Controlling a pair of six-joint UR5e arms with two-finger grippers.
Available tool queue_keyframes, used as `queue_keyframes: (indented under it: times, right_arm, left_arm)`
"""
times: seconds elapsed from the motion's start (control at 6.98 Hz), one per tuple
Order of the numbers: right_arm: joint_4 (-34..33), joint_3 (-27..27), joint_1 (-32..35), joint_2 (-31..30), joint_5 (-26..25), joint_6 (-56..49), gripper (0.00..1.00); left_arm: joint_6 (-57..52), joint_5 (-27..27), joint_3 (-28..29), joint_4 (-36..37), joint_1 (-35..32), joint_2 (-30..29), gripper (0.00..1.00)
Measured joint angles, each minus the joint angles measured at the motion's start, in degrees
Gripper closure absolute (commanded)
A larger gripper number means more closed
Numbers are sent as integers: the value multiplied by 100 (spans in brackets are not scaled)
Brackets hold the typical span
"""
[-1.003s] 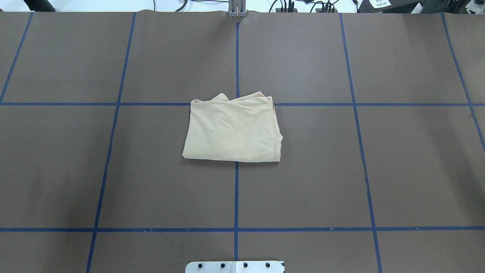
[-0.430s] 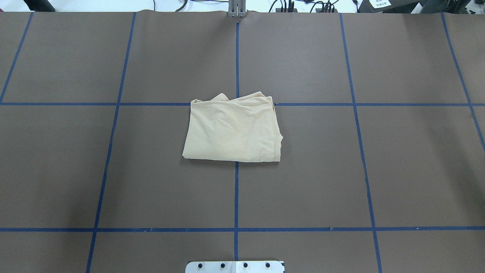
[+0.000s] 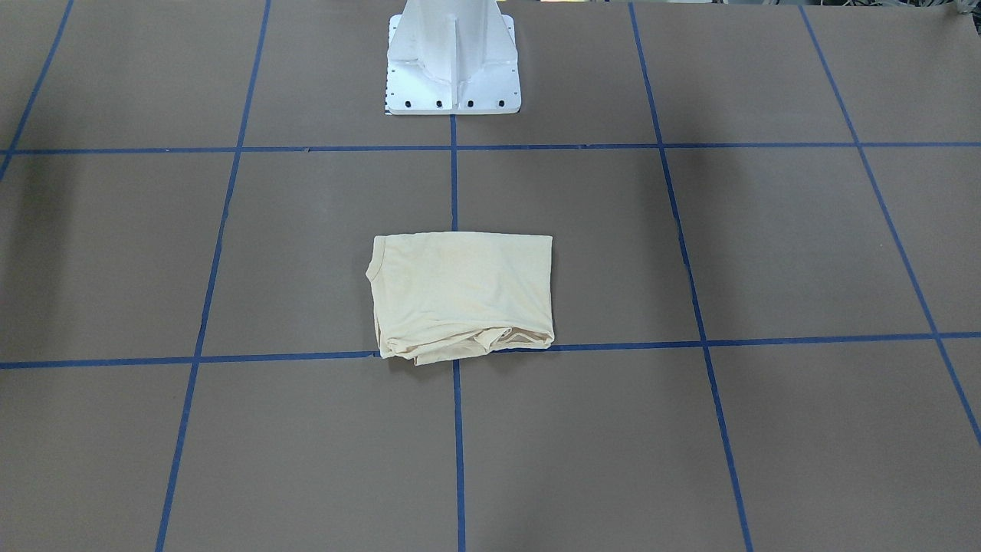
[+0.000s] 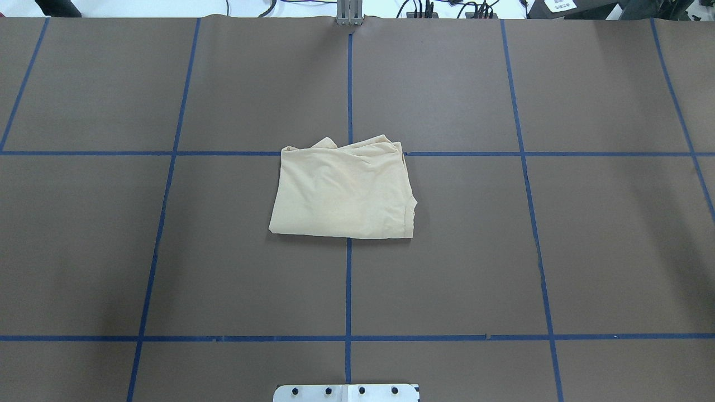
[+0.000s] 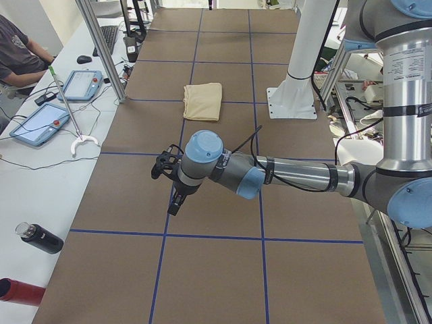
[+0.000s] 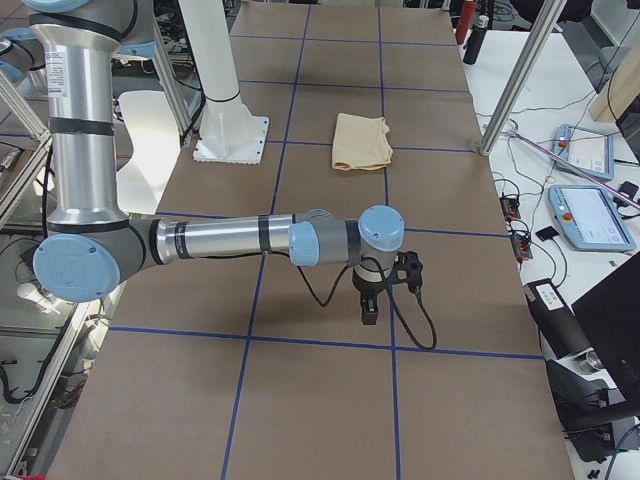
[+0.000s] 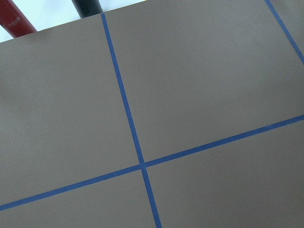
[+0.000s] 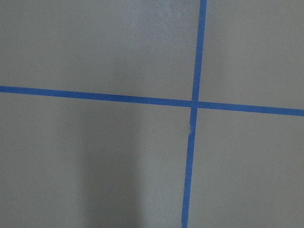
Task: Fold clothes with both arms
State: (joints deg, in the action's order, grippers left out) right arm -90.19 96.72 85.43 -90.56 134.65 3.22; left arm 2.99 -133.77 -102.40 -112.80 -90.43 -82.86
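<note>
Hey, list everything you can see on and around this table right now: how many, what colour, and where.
T-shirt: one, pale cream-yellow, folded, mid-table over a tape crossing.
table: one, brown top, blue tape grid.
pedestal base: one, white, at the robot's table edge.
bench: one, white, along the operators' side.
touch panels: two, grey-blue, on the bench.
black bottle: one, standing on the bench.
red bottle: one, beside it.
person: one, dark top, at the bench, partly in view.
left arm: silver, blue caps, low over the table's left end.
left gripper: black, far from the T-shirt; open or shut unclear.
right arm: same colours, right end.
right gripper: black, likewise unclear.
</note>
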Motion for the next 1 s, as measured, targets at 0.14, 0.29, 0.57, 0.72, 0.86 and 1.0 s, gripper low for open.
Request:
queue_keyframes:
  times: [0.14, 0.29, 0.57, 0.72, 0.86, 1.0]
  right_arm:
    - [29, 5, 0, -3, 0, 2, 0]
    - [40, 23, 0, -3, 0, 3, 0]
    - [51, 44, 0, 8, 0, 9, 0]
    - [53, 48, 0, 11, 0, 11, 0]
    - [54, 46, 0, 12, 2, 10, 0]
    - [54, 46, -1, 15, 6, 7, 0]
  left_arm:
    - [0, 0, -2, -6, 4, 21, 0]
    - [-2, -4, -4, -10, 7, 28, 0]
    - [-8, -151, 6, -16, 11, 32, 0]
    - [-8, -207, 16, -16, 14, 32, 0]
    - [-7, -227, 24, -14, 15, 33, 0]
    - [-5, -234, 28, -19, 22, 33, 0]
